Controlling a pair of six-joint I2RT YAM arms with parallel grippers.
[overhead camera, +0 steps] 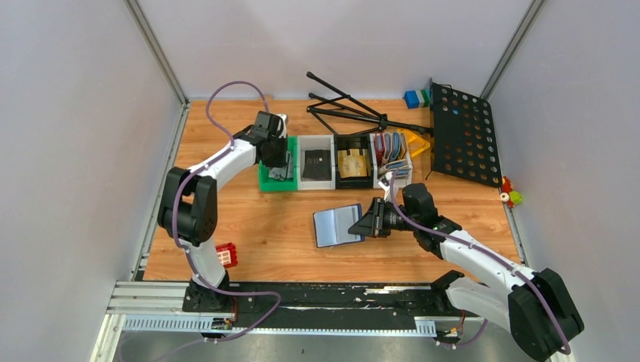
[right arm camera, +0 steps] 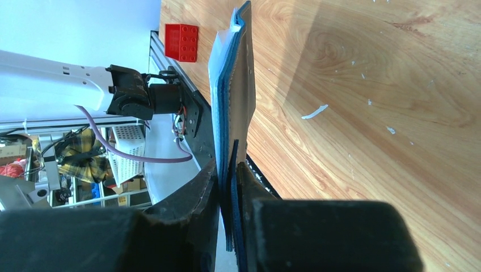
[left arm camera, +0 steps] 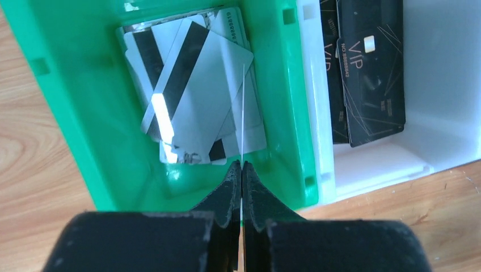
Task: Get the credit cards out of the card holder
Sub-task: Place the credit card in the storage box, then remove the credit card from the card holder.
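Count: 4 bins in a row toward the table's far edge: 1 green bin (overhead camera: pixel 266 183), 2 white bins (overhead camera: pixel 300 162), 1 black bin (overhead camera: pixel 339 160). 1 open card holder (overhead camera: pixel 337 225), several more in the far-right white bin. 1 red brick (overhead camera: pixel 226 255). Black credit cards (left arm camera: pixel 371 73): at least 2. Silver credit cards (left arm camera: pixel 227 85): overlapping pile, can't count.

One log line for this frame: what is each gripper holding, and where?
left gripper: shut on card, edge-on over green bin of silver cards | right gripper: shut on card holder

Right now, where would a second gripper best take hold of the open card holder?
Probably the free left edge of the card holder, coming from the robot's left: the right gripper clamps its right edge, and the spread-open panel looks thin enough to slip between jaws.
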